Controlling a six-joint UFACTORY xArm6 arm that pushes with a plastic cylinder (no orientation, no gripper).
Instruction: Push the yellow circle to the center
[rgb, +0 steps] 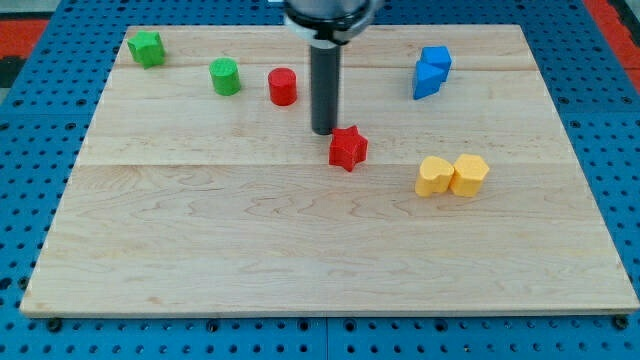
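- No jaws on this arm — my tip (324, 132) touches the board (200, 250) just upper-left of the red star (348, 148).
- Left of the star: green blocks (146, 48), (225, 77), red cylinder (283, 87).
- Right of it — blue blocks (432, 71) above; yellow circle (470, 174) lower right, touching a yellow heart (434, 176).

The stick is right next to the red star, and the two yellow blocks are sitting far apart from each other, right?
Not quite. The camera view shows the two yellow blocks sitting side by side, touching, at the view's right, not far apart. The rest is right: my tip is right next to the red star, just up and to the view's left of it.
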